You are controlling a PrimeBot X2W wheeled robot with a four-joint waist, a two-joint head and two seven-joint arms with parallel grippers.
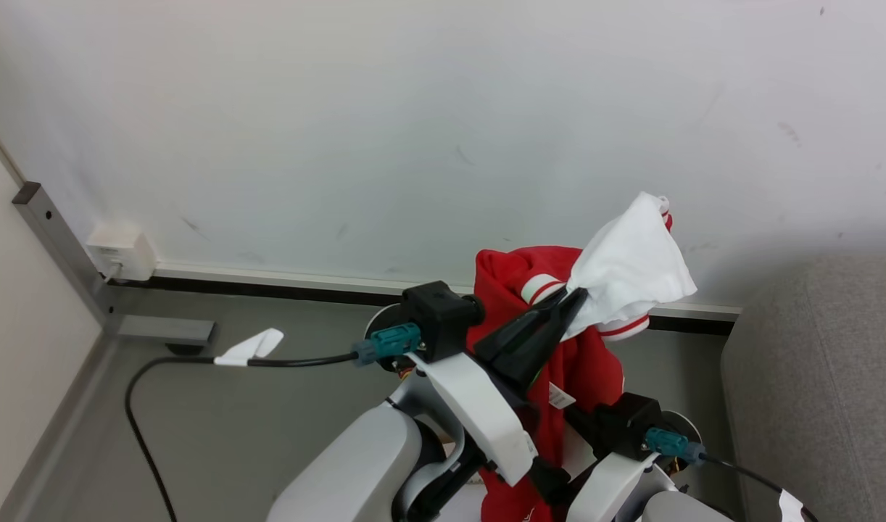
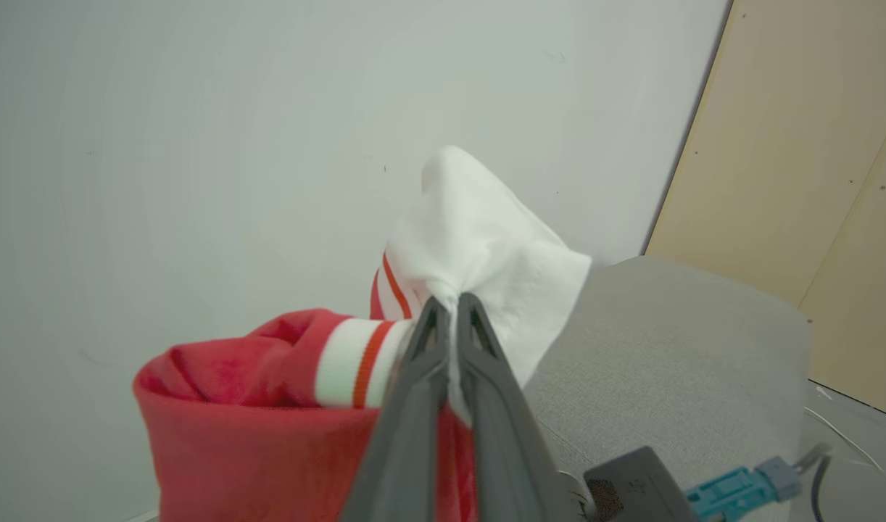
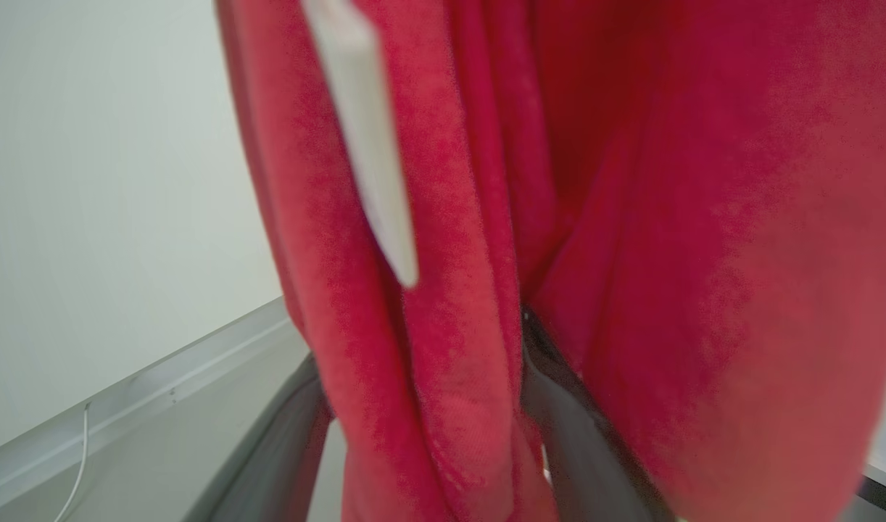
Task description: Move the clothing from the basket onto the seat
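Observation:
The clothing, a red garment with a white panel and red-and-white striped trim, hangs in the air in front of the wall. My left gripper is raised and shut on its white part, and the red body droops below. Red folds with a white label hang between the spread fingers of my right gripper, which is open; its dark wrist sits low behind the cloth. The grey seat lies to the right, also in the left wrist view. The basket is partly in view, low behind my arms.
A pale wall with a baseboard stands close ahead. A black cable with a white tag hangs over the grey floor at left, near a white wall box and a metal post. Beige panels stand beyond the sofa.

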